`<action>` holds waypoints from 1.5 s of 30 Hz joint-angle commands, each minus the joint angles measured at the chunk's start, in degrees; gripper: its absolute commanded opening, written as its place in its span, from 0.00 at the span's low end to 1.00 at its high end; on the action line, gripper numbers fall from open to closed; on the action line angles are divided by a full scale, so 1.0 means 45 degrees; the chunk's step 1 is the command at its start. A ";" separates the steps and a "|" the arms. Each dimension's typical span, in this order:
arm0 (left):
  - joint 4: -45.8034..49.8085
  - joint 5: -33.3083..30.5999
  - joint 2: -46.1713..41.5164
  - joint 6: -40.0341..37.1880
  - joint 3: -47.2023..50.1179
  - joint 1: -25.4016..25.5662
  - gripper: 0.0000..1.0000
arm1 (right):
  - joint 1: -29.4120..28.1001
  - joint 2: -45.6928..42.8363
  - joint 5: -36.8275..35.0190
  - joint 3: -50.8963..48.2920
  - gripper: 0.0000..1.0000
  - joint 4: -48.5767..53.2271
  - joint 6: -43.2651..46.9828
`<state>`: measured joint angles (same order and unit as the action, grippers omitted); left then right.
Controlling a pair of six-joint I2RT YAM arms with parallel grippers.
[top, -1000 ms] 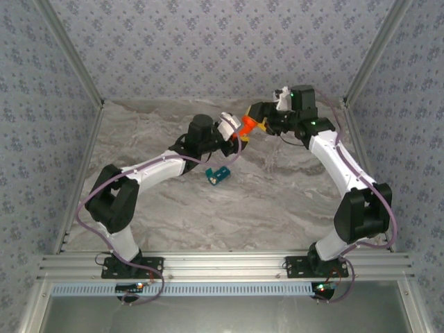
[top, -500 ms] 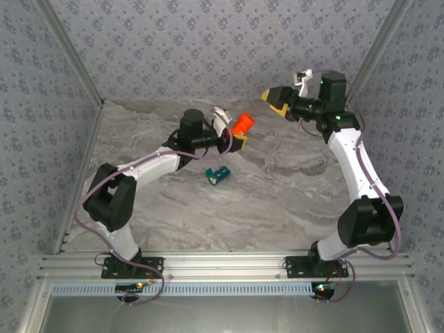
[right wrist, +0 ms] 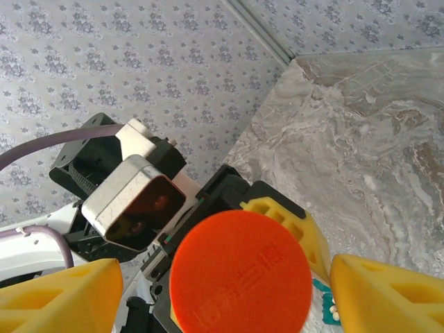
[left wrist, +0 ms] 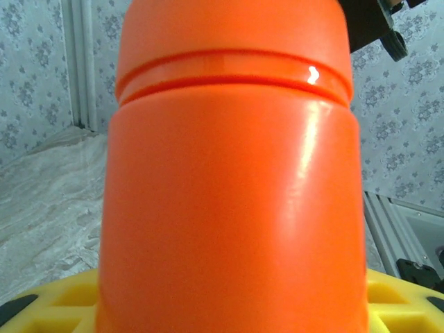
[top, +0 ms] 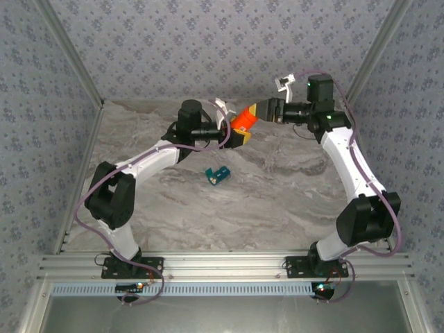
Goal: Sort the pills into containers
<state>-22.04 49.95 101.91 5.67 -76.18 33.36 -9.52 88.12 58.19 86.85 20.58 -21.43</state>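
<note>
While the left gripper [top: 238, 130] clamps the orange bottle [top: 243, 120] with its cap [right wrist: 239, 274] aimed straight at the right gripper [top: 261, 110], whose jaws stand open either side of it, the teal pill box [top: 217, 175] lies on the table [top: 277, 201] below, nearer the left arm.

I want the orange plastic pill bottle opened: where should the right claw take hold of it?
Probably the round orange cap of the orange plastic pill bottle, approached end-on along its axis: the cap faces the right claw, open fingers flanking it, while the left claw clamps the body.
</note>
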 commanded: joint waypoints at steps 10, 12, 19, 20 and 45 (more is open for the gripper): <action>-0.0073 0.0564 0.0061 0.0163 -0.0414 -0.0071 0.00 | -0.0409 0.0492 0.0271 0.0681 0.68 0.0755 0.0666; -0.0090 0.0557 0.0049 0.0165 -0.0414 -0.0071 0.00 | -0.0425 0.0478 0.0269 0.0661 0.63 0.0805 0.0682; -0.0053 0.0308 0.0027 0.0102 -0.0414 -0.0071 0.00 | -0.0535 0.0478 -0.0223 0.0402 0.43 0.0648 0.0177; -0.0064 0.0155 -0.0004 0.0066 -0.0395 -0.0052 0.00 | -0.0611 0.0477 -0.0458 0.0261 0.40 0.0482 -0.0143; 0.0638 -0.4856 -0.0825 -0.3612 0.0699 0.1704 0.00 | -0.2038 -0.0317 -0.4527 -0.2320 0.45 -0.2127 -0.6024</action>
<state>-12.99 23.11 100.79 -10.39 -72.47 38.00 -15.90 87.44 34.74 75.07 10.39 -49.17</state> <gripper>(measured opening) 0.533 0.472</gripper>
